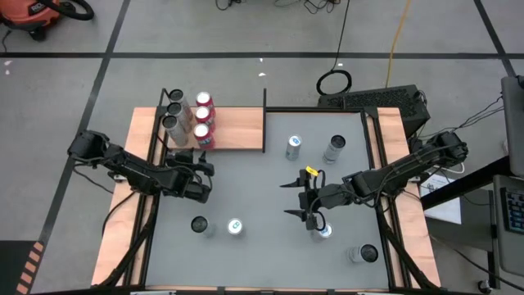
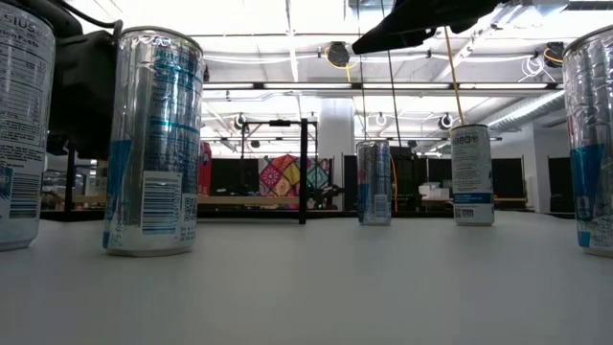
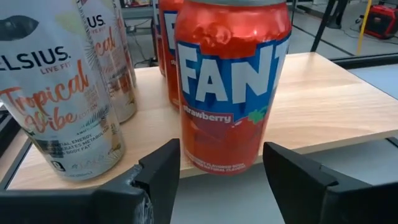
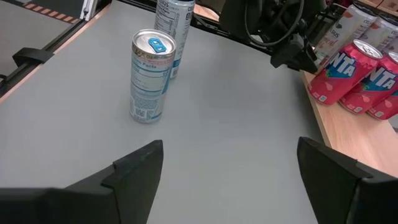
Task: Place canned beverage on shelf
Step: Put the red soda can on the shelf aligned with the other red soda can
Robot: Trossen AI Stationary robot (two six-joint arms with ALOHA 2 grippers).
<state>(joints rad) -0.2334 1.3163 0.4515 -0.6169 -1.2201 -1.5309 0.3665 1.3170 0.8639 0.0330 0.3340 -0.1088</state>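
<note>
- Left gripper [image 3: 221,177] partly open, empty – red Fanta can [image 3: 231,81] parked just ahead on the shelf [image 3: 329,99] front edge.
- Could push it further onto the shelf if nudged forward.
- Right gripper [image 1: 301,199] splayed over the bench [image 1: 246,180], silver cans [image 4: 150,76] beyond – risk of clipping one.

The left arm reaches in from the bench's left side, its left tool [image 1: 199,179] low, fingers [image 3: 163,168] partly open and holding nothing. The right arm stretches from the right side toward the middle, its right tool [image 1: 296,199] raised, jaws parted wide and empty.
</note>
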